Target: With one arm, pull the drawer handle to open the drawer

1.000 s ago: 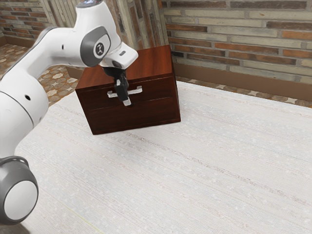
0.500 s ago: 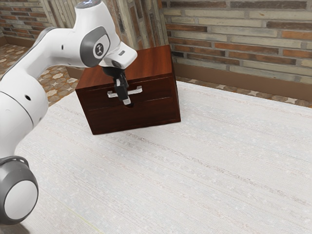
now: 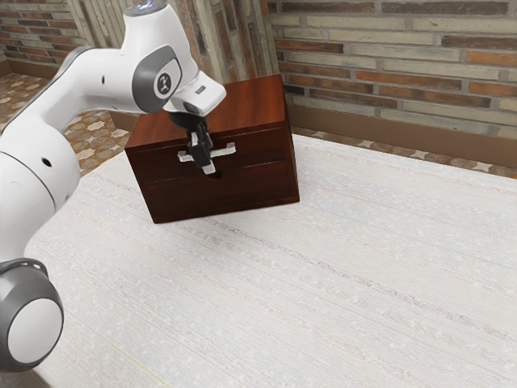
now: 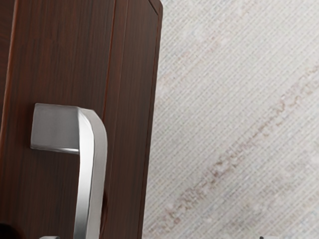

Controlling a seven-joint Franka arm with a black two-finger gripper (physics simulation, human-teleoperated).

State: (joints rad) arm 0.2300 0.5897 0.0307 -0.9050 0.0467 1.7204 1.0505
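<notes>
Bench (image 3: 347,275), pale and streaked, spreads over the lower and right parts of the exterior view, with a brick wall (image 3: 404,56) across the top and tiled floor (image 3: 97,129) at the upper left. White arm (image 3: 81,89) enters from the exterior view's left edge, bends at the upper left of the frame and reaches down toward the right. A dark wooden cabinet (image 3: 250,105) stands on the bench in the upper middle of the frame, turned at a slight angle. Its upper drawer (image 3: 262,149) looks level with the panel below it. The silver handle (image 3: 227,149) sits across the drawer front, at about the cabinet's middle. The black jaws hang right at the handle, crossing it near its centre; I cannot tell whether they grip it or only stand around it. From the wrist view, the handle (image 4: 90,164) shows close up as a bent silver bar against the dark wood, beside the cabinet's edge and the bench (image 4: 239,124).
</notes>
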